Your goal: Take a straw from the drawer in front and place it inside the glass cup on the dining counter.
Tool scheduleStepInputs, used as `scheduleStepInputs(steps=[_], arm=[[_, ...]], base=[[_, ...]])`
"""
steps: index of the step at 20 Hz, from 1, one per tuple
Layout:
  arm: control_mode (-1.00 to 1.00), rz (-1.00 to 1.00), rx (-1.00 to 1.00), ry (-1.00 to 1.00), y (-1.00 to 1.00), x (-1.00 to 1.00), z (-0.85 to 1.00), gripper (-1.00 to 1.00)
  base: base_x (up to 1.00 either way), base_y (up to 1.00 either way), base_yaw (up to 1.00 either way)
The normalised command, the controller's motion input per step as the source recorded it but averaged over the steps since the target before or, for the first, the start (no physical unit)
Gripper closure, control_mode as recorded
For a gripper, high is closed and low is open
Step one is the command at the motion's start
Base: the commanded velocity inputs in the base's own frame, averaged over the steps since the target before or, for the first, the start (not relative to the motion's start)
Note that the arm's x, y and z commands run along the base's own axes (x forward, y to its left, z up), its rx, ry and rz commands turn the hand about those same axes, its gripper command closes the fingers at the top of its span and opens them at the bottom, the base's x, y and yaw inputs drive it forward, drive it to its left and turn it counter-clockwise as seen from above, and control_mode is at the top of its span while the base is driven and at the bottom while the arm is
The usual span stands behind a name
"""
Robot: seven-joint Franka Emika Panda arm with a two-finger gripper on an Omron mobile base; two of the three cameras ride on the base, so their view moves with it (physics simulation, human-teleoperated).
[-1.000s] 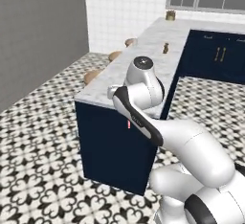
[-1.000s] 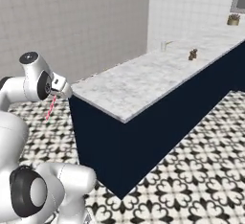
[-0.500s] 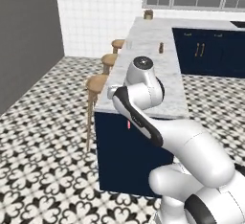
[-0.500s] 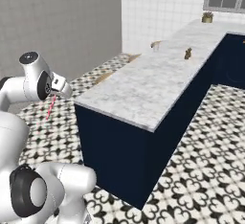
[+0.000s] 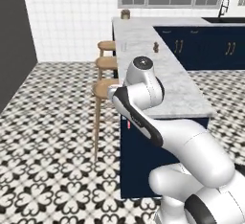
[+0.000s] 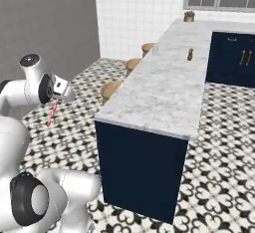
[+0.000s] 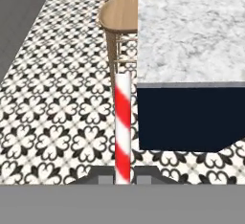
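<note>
Left base view: 3 wooden stools (image 5: 106, 62) line the dining counter (image 5: 167, 82); a small clear shape, probably the glass cup (image 5: 125, 46), stands far along it.
Right base view: gripper (image 6: 59, 97) clamped on the straw (image 6: 52, 112), over the floor.
Hand view: straw (image 7: 122, 127) upright before a stool (image 7: 118, 15).

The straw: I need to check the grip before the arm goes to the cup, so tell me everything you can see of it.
The straw is a thin straight stick with red and white diagonal stripes in the hand view; it looks pinkish red from the right base view. Its upper end sits clamped in the shut gripper, and it sticks out straight along the gripper. It hangs over the patterned floor beside the dining counter, touching nothing else.
</note>
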Motion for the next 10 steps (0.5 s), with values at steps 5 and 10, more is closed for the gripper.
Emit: scheduleStepInputs(steps=[5,10], arm=[[1.00,0.00,0.00,0.00,0.00,0.00,0.00,1.00],[1.00,0.00,0.00,0.00,0.00,0.00,0.00,1.00]], base=[[0.18,1.00,-0.40],[0.23,1.00,-0.41]])
